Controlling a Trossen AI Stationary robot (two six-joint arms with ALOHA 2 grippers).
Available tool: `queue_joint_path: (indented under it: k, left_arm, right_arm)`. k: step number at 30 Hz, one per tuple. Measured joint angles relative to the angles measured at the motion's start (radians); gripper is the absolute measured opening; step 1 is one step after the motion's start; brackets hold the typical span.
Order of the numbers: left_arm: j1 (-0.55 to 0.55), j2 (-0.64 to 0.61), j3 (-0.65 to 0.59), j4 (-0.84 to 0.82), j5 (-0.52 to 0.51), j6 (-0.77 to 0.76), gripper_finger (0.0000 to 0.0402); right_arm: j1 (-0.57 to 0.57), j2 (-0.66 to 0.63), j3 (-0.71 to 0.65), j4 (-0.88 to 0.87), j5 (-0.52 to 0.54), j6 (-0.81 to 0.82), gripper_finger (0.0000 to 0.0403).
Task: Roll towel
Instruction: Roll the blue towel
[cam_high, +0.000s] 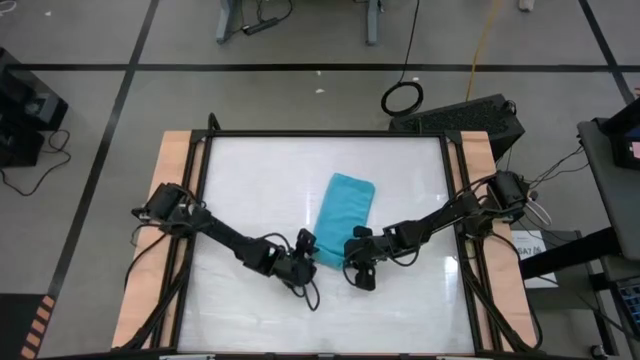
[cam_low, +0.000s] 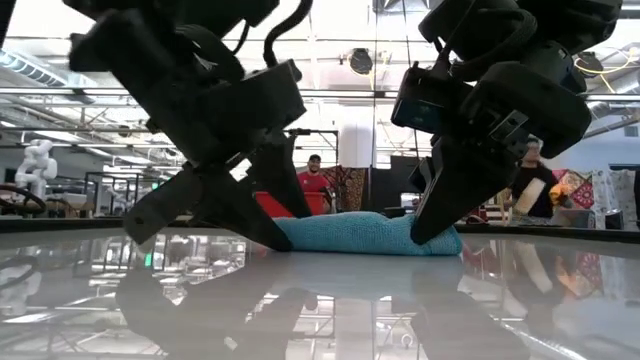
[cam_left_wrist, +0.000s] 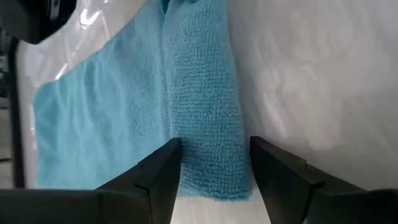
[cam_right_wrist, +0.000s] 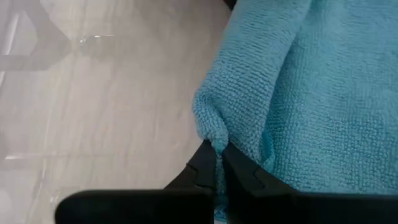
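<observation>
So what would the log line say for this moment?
task: roll towel | right hand: pinching near corner | left hand: open, straddling other near corner | roll: started

Both arms are angled inward toward lower centre of the high view. Left tool (cam_high: 305, 262) is held low, fingers spread apart. Right tool (cam_high: 357, 262) is pinched closed on the towel (cam_high: 343, 216) corner.

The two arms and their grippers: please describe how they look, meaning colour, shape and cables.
Both arms are black and slender, built of jointed links, with dark cables running along them. The left gripper and right gripper each end in two flat, angular black fingers. No markings show.
</observation>
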Motion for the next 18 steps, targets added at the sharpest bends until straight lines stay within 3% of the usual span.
queue_joint_path:
  k: [4,10,14,18]
  left_arm:
    - [0.036,-0.002,-0.008,0.002,0.081,0.005,0.0161]
    - [0.054,0.0,-0.01,-0.008,0.203,0.069,0.0021]
    - [0.077,-0.011,-0.004,-0.012,0.301,0.041,0.0016]
    - [0.134,-0.034,0.002,-0.007,0.55,-0.067,0.0011]
  right_arm:
    - [0.006,0.0,0.0,0.002,-0.011,0.0,0.0]
    - [0.023,-0.012,0.0,0.004,-0.038,0.0,0.0]
    - [0.04,-0.059,0.0,-0.009,-0.039,-0.009,0.0]
    - [0.055,-0.135,0.0,-0.084,-0.006,-0.009,0.0]
